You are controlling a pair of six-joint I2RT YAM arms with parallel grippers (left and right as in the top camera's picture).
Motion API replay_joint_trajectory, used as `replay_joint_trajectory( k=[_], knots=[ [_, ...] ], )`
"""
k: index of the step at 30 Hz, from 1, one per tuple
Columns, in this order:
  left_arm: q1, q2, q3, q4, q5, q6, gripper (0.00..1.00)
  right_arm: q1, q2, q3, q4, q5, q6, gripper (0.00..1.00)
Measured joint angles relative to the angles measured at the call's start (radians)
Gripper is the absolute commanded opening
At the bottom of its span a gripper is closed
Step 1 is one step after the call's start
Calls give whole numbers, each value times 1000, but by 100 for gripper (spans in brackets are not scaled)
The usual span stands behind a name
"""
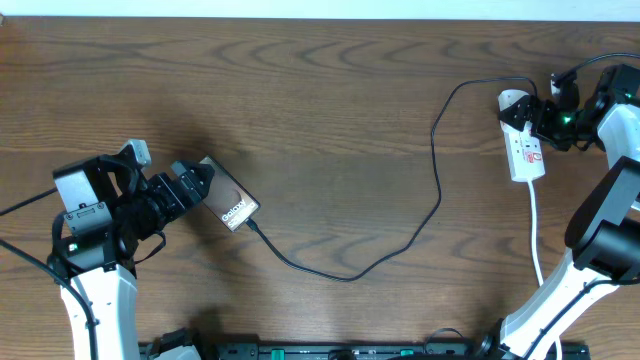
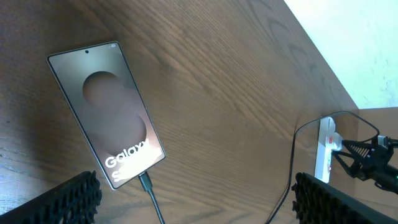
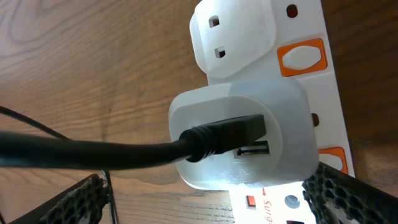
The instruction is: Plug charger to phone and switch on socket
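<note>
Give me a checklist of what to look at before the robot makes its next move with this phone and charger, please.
1. Cable plugged into the phone: ok.
2. Cable's other end seated in the white adapter on the power strip: ok.
3. Left tool open, not gripping the phone: ok.
4. Right tool open, at the power strip: ok.
5. Orange switch beside the adapter turned on: cannot tell; it is partly hidden.

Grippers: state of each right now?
Left gripper: open, holding nothing, near the phone.
Right gripper: open, holding nothing, over the power strip.
</note>
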State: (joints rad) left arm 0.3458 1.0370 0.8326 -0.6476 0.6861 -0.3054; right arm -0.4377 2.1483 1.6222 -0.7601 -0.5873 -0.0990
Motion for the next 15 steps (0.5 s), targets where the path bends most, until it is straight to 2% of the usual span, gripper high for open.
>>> replay_joint_trajectory(
  k=[15],
  knots=[
    [0, 0, 0, 0, 0, 0, 98, 5, 6, 2, 23, 9, -5, 99]
  ],
)
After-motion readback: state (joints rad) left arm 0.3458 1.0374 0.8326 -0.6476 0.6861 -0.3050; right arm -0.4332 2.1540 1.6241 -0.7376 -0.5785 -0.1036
